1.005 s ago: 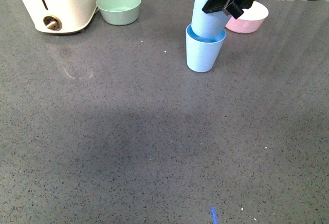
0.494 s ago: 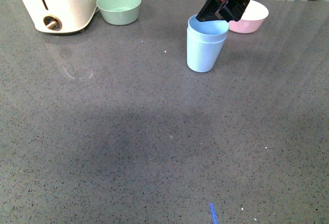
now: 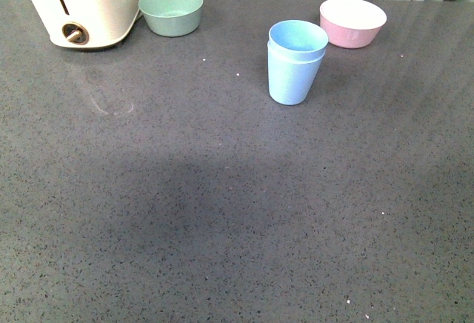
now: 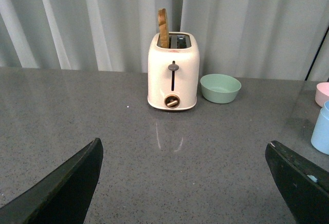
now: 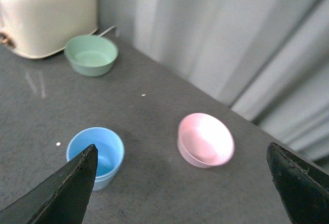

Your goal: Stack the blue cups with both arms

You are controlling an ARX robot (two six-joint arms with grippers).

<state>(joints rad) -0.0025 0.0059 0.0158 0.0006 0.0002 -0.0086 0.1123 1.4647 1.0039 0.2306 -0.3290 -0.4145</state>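
The two pale-blue cups (image 3: 296, 61) stand nested, one inside the other, upright on the grey table toward the back right. They show from above in the right wrist view (image 5: 96, 156) and at the edge of the left wrist view (image 4: 322, 130). My right gripper (image 5: 181, 183) is open and empty, raised above the table, apart from the cups. My left gripper (image 4: 185, 180) is open and empty, raised over the table, facing the toaster. Neither arm shows in the front view.
A cream toaster (image 3: 81, 4) with a slice in it (image 4: 163, 28) stands at the back left. A green bowl (image 3: 171, 10) sits beside it. A pink bowl (image 3: 352, 21) sits just behind the cups to the right. Curtains hang behind the table.
The right gripper set the upper cup down into the lower one, let go and rose out of the front view. The cups now stand fully nested.
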